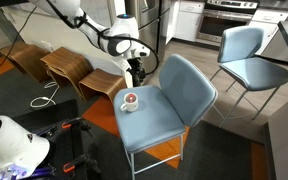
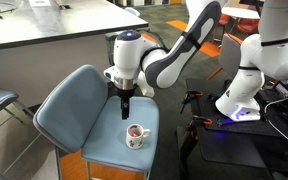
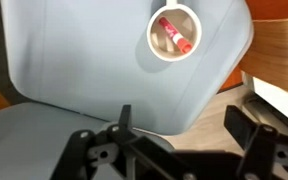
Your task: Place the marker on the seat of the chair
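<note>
We see the marker, red-pink, lying slanted inside a small white cup, not directly on the padding. The cup stands upright on the flat seat of the light blue-grey chair, toward the seat's front half in an exterior view. The pincer is empty. Its two dark fingers stand wide apart in the wrist view with nothing between them. Marker and cup sit ahead of the fingertips in that view, higher in the picture and roughly centred between the fingers, clearly apart from them. In both exterior views the pincer points down over the seat on the backrest side of the cup, near it but not touching cup or marker. In an exterior view the pincer hangs above and slightly behind the cup, with a red speck visible inside it. We also note a second blue chair well off to one side and bent brown plywood chairs on the floor on the other side.
</note>
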`<state>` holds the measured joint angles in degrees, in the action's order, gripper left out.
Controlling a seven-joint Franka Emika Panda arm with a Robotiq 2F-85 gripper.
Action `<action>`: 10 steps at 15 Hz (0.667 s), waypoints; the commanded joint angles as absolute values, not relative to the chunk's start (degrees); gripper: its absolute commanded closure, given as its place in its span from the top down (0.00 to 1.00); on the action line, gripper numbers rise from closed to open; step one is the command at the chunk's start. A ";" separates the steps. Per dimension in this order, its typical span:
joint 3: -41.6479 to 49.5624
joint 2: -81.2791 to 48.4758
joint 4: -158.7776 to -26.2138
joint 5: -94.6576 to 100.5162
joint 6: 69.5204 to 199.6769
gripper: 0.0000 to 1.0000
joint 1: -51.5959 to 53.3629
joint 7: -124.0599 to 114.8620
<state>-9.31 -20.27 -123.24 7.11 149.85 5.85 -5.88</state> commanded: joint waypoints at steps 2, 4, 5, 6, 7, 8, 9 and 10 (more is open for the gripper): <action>-8.66 -26.94 -121.07 5.52 153.32 1.00 6.64 -1.52; -9.74 -28.79 -121.80 4.68 154.96 1.00 6.19 0.84; -10.20 -29.48 -122.13 4.38 155.36 0.99 6.07 1.91; -10.83 -30.02 -122.57 3.89 155.94 0.97 5.83 3.06; -11.38 -30.45 -122.90 3.42 156.12 0.96 5.55 4.12; -12.48 -30.78 -123.38 2.52 156.38 0.94 4.71 5.98; -13.25 -30.92 -123.75 1.93 156.39 0.92 4.18 7.63; -14.01 -30.96 -124.24 1.25 156.56 0.89 3.53 9.49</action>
